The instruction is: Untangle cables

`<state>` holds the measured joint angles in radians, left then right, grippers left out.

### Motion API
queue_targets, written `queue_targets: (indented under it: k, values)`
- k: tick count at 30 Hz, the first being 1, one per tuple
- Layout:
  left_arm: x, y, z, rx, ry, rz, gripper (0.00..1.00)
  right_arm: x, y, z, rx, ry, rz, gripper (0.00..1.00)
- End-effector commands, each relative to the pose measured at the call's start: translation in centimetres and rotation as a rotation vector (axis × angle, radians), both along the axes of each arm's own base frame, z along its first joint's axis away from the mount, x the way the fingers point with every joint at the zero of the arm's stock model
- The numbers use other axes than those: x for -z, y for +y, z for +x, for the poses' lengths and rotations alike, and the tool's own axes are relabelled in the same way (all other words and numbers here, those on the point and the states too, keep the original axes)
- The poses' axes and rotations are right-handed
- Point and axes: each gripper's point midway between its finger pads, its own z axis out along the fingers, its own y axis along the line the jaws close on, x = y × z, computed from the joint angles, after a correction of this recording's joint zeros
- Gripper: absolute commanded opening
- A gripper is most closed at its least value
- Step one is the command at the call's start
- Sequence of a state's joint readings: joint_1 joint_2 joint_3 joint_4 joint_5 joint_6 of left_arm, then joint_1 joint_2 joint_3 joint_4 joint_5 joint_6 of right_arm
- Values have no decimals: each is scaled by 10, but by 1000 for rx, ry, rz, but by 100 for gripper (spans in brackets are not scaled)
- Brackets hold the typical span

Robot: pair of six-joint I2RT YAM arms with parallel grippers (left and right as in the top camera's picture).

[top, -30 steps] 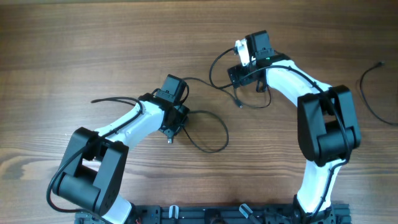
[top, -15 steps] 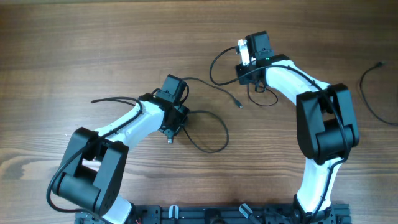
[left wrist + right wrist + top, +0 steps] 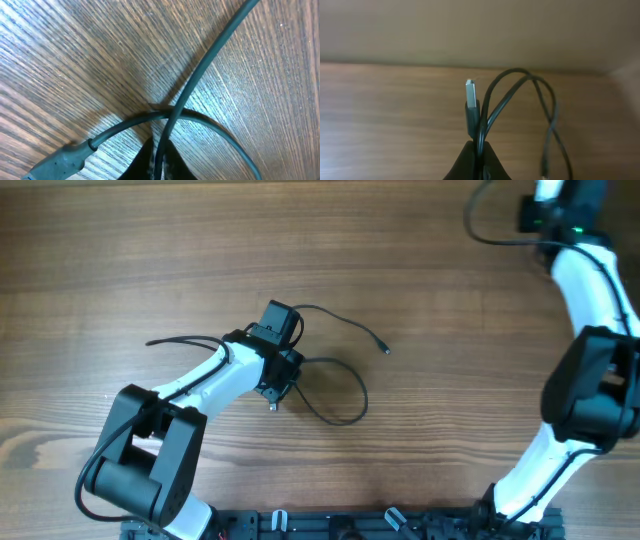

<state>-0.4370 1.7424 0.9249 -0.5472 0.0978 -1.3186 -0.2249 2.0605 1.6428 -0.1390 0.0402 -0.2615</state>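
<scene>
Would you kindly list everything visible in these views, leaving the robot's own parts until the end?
table: 1, brown wood, under everything
looped cable: 1, black, lying at the table's centre, crossing itself, small plug free on the right
USB cable: 1, black, silver-tipped plug, at the far right corner
mounting rail: 1, black, near edge
arms: 2, white and black, left arm, right arm
grippers: 2, black, left gripper shut on the looped cable, right gripper shut on the USB cable

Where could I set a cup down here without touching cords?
Free: the far left corner beyond the left arm, and the stretch between the looped cable and the right arm. Crowded: around the left hand, and where the right hand holds a second cable.
</scene>
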Motion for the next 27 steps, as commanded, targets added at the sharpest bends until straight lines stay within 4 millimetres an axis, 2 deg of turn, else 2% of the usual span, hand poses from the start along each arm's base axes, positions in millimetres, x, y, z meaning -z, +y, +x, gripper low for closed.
queue_targets:
  k: [1,3,5,8,12,13,14,15,16,17,20,22,23,24,27]
  values:
    - [14,13,-10,-6,34,62,4,4,-52,9,48,-65,-77,4]
    - [14,12,-10,-6,35,59,4,8,-64,14,62,-96,-93,4]
    - [14,12,-10,-6,35,59,4,23,-72,22,72,-120,-99,4]
    - [14,11,-10,-5,36,56,4,52,-74,30,68,-118,-105,4]
    - [14,11,-10,-4,38,51,4,71,-75,35,91,-133,-62,4]
    - [14,10,-11,-4,39,48,4,73,-76,35,112,-144,-26,15]
    - [14,9,-11,-2,42,42,4,74,-77,34,133,-152,8,45]
    - [14,9,-11,-2,43,42,4,76,-78,33,147,-150,33,82]
    - [14,9,-11,-3,42,42,4,79,-77,31,148,-129,39,100]
    - [14,9,-11,-3,41,42,4,79,-76,29,151,-116,47,100]
    - [13,9,-10,-3,36,39,4,65,-73,22,208,-123,157,100]
    - [12,3,-9,3,34,8,4,49,-55,20,164,-123,267,100]
    - [10,-6,-2,17,9,-36,4,35,-37,18,109,-124,345,100]
    - [5,-18,8,55,-40,-89,4,24,-27,17,79,-129,396,100]
    - [-28,-64,56,175,-293,-276,4,-15,17,7,-36,-128,584,100]
